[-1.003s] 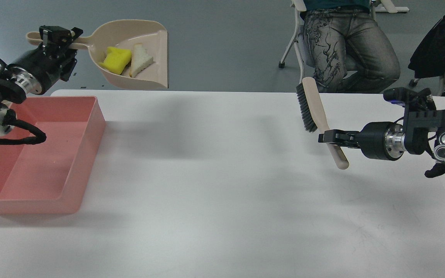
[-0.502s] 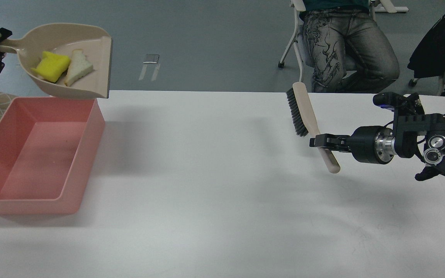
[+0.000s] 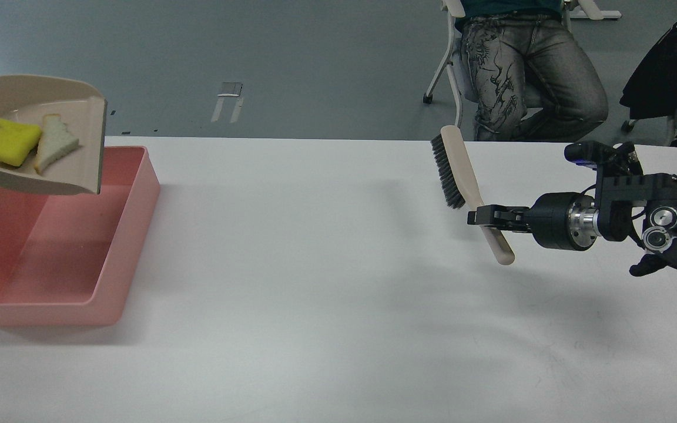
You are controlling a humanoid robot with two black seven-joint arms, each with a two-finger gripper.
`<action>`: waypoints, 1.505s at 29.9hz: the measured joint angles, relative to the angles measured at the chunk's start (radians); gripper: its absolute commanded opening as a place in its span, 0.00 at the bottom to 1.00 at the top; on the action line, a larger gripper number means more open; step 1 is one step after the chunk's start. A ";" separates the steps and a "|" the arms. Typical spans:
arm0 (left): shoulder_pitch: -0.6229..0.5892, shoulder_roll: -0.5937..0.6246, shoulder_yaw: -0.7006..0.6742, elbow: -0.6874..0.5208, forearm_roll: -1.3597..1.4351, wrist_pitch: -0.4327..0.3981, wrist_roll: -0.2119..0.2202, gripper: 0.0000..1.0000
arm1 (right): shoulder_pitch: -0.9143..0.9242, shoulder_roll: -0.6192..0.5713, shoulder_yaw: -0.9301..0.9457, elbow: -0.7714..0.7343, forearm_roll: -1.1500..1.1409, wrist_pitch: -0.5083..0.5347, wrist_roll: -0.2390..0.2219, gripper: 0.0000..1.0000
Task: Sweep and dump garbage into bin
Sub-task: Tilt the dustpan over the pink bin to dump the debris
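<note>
A beige dustpan (image 3: 74, 158) hangs in the air at the far left, above the back of the pink bin (image 3: 133, 235). In it lie the garbage scraps: a yellow sponge-like chunk (image 3: 10, 141) and a white bread-like slice (image 3: 54, 143). The dustpan's handle and my left gripper are past the left edge, out of view. My right gripper (image 3: 482, 215) at the right is shut on the beige handle of a brush (image 3: 459, 166) with dark bristles, held above the table.
The white table (image 3: 315, 264) spans the view. A seated person (image 3: 526, 64) on a chair is behind the table's far edge at the right. A dark bag or garment (image 3: 676, 70) is at the far right.
The dustpan with both scraps has moved left and down, from beyond the table's far edge to over the pink bin; the left gripper has left the view. The right gripper and brush shifted slightly left.
</note>
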 measured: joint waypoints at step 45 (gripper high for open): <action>-0.020 0.192 -0.023 -0.039 0.188 0.085 0.000 0.00 | -0.004 0.000 0.003 0.000 0.000 0.000 0.000 0.00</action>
